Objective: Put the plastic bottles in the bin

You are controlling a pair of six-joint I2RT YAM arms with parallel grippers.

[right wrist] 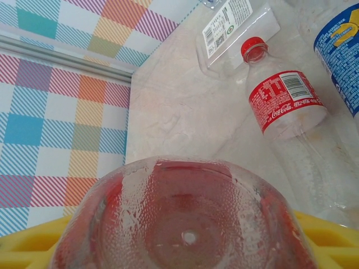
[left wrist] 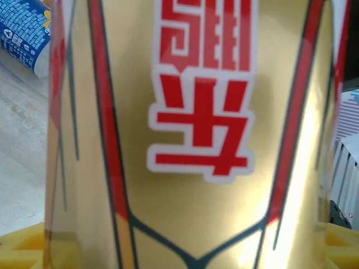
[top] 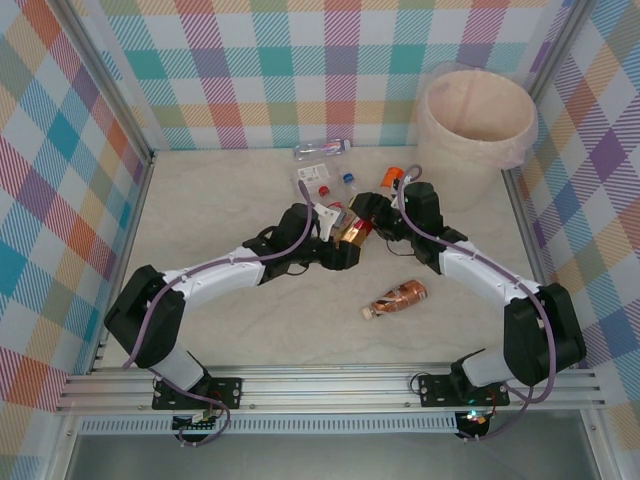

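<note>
Arms in black and white rose from the near edge of the pale marbled table [top: 250, 330], the left arm [top: 215, 280] and the right arm [top: 490, 275] bending inward to meet mid-table. Nearer than that meeting point, a crushed copper-brown plastic bottle [top: 395, 297] lay on its side, apart from both arms.

Where the arms met, a clear plastic bottle with a gold label and red characters [top: 352, 232] was caught between the two grippers. The left gripper [top: 336, 248] was clamped on its labelled body, yellow finger pads [left wrist: 17, 249] pressed to its sides. The right gripper [top: 370, 215] pinched the same bottle at its dimpled clear base, its own yellow pads [right wrist: 22, 246] set against either side.

Just beyond lay a loose cluster on the table: a clear cola bottle with a red cap and red label [right wrist: 280, 95], a blue-labelled bottle [right wrist: 342, 50] beside it, and a flattened clear bottle with a white label [right wrist: 235, 22] farther back. An orange-capped bottle [top: 393, 177] lay just beside the right wrist.

Farthest off, in the far right corner against the plaid walls [top: 250, 80], stood the large round cream-white bin lined with a pinkish plastic bag [top: 430, 120], upright and well apart from the gripped bottle.
</note>
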